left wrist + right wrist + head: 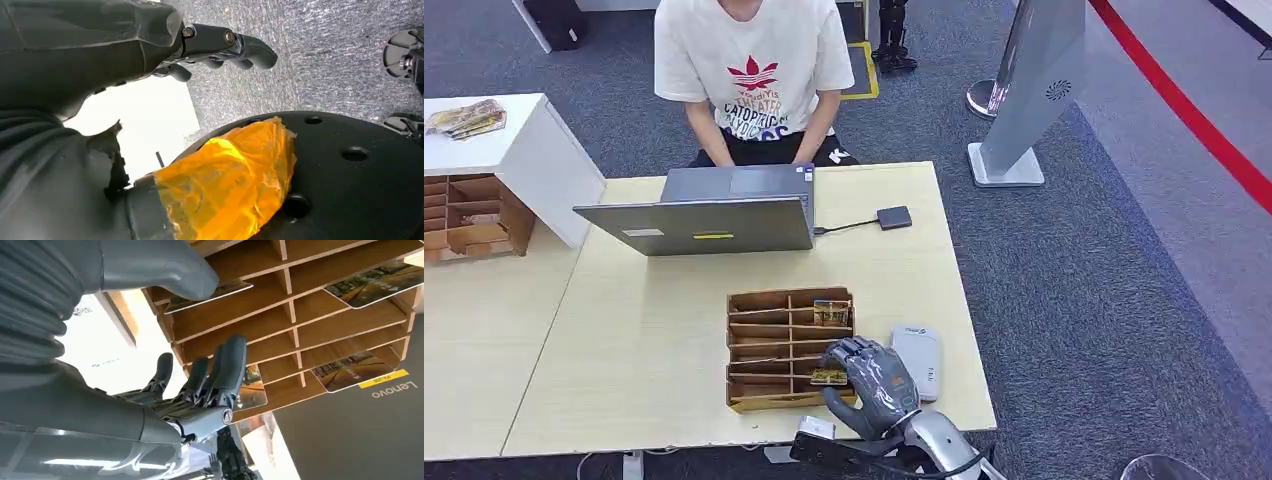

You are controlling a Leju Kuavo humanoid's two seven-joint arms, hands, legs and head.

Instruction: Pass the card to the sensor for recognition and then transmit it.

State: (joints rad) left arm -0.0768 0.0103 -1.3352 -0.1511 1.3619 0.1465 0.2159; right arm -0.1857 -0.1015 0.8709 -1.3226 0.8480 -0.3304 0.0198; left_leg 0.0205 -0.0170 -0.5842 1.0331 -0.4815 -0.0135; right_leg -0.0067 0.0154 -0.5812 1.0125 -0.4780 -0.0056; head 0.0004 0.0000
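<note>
A wooden slotted rack (774, 345) lies on the pale table (644, 340) near its front edge. One card (831, 313) sits in a far right slot and another card (829, 377) in a near right slot. My right hand (874, 388) hovers over the rack's near right corner, fingers spread. In the right wrist view my right hand (200, 340) has its thumb (170, 270) over one card (212, 291), its fingers (222, 370) next to another card (254, 390), gripping neither. The white sensor (919, 360) lies just right of the rack. My left hand (220, 45) hangs over the carpet, holding nothing.
A person (754, 80) sits behind an open laptop (714, 215) at the table's far side. A small dark box (894, 217) is cabled to the laptop. A white cabinet (514, 150) with a second wooden rack (469, 215) stands at the left. A grey kiosk (1029, 90) stands on the carpet.
</note>
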